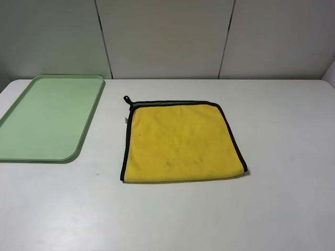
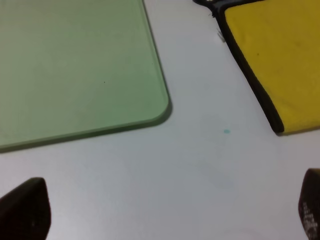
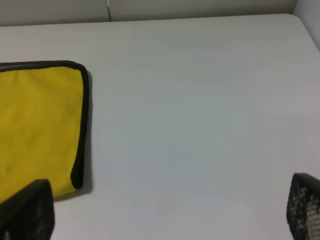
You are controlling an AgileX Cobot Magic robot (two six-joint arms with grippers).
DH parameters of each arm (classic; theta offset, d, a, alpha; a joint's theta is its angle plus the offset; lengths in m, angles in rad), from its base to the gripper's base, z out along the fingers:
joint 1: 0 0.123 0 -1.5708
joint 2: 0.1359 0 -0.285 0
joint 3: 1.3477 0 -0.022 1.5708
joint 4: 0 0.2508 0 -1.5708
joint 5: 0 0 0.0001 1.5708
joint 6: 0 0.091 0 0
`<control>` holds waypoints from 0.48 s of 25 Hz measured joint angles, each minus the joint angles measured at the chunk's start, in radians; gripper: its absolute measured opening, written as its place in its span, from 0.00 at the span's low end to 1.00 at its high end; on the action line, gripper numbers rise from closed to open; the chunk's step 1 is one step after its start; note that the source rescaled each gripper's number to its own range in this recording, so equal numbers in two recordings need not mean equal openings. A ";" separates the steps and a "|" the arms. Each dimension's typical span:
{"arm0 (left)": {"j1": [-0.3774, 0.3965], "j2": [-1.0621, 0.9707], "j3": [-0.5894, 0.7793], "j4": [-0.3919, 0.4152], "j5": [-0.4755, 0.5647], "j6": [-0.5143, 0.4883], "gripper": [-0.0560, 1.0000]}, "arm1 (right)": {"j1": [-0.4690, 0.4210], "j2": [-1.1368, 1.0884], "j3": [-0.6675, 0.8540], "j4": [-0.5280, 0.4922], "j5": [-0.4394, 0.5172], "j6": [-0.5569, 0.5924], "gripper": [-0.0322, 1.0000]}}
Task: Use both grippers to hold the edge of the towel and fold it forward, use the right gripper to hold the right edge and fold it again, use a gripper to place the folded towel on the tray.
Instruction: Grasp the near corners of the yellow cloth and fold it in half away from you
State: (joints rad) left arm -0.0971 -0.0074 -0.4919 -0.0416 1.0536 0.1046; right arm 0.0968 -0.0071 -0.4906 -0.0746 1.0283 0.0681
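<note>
Towel position: square yellow plush microfibre towel [image 1: 180, 141] lies flat on the white table [image 1: 293, 136], near the tray but not touching it.
Towel condition: black binding [image 1: 124, 146] runs along three sides. The near edge shows none and looks like a fold.
Tray: pale green rectangular plastic tray [image 1: 47, 115] holds nothing.
Left arm: left gripper [image 2: 167, 210] is spread wide over bare table and grips nothing.
Right arm: right gripper [image 3: 165, 210] is spread wide high above the table and grips nothing.
Outstanding: one fold is possibly done. The right-edge fold and the placing on the tray remain.

No text, brand, number or sign readable in any view. Towel [image 1: 180, 141] has a tiny white tag [image 1: 126, 121] on its left black edge near the loop corner, too small and blurred to read, wrist view included
</note>
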 joint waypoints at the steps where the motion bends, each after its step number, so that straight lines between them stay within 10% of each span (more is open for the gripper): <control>1: 0.000 0.000 0.000 0.000 0.000 0.000 1.00 | 0.000 0.000 0.000 0.000 0.000 0.000 1.00; 12: 0.000 0.000 0.000 0.000 0.000 0.000 1.00 | 0.000 0.000 0.000 0.000 0.000 0.000 1.00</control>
State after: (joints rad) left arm -0.0971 -0.0074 -0.4919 -0.0416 1.0536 0.1046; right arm 0.0968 -0.0071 -0.4906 -0.0746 1.0283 0.0681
